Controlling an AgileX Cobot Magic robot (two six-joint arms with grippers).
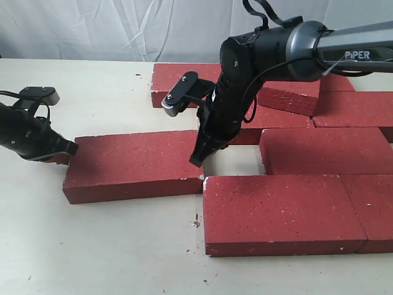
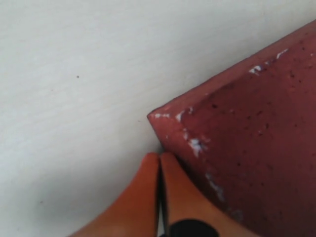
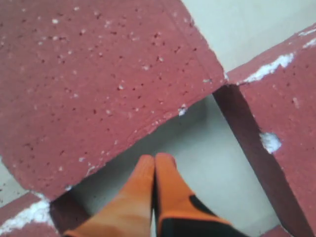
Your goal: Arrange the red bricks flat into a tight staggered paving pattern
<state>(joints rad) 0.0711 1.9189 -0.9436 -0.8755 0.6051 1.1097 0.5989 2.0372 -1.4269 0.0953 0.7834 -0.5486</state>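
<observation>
Several dark-red bricks lie flat on the table. One loose brick (image 1: pixel 132 165) sits left of the group. My left gripper (image 1: pixel 69 152) is shut, its orange fingertips (image 2: pixel 170 163) touching that brick's left corner (image 2: pixel 173 121). My right gripper (image 1: pixel 198 161) is shut and points down into the bare gap (image 3: pixel 212 163) between the loose brick (image 3: pixel 94 84), the front brick (image 1: pixel 279 212) and a middle-row brick (image 1: pixel 325 149); its fingertips (image 3: pixel 145 165) are right at the loose brick's edge. Another brick (image 1: pixel 288 97) rests tilted on the back ones.
The back row of bricks (image 1: pixel 184 77) runs under the right arm (image 1: pixel 288 46). The front-right brick (image 1: pixel 374 209) reaches the view's edge. Small red crumbs (image 1: pixel 196 223) lie on the pale tabletop (image 1: pixel 92 246). A white cloth hangs behind.
</observation>
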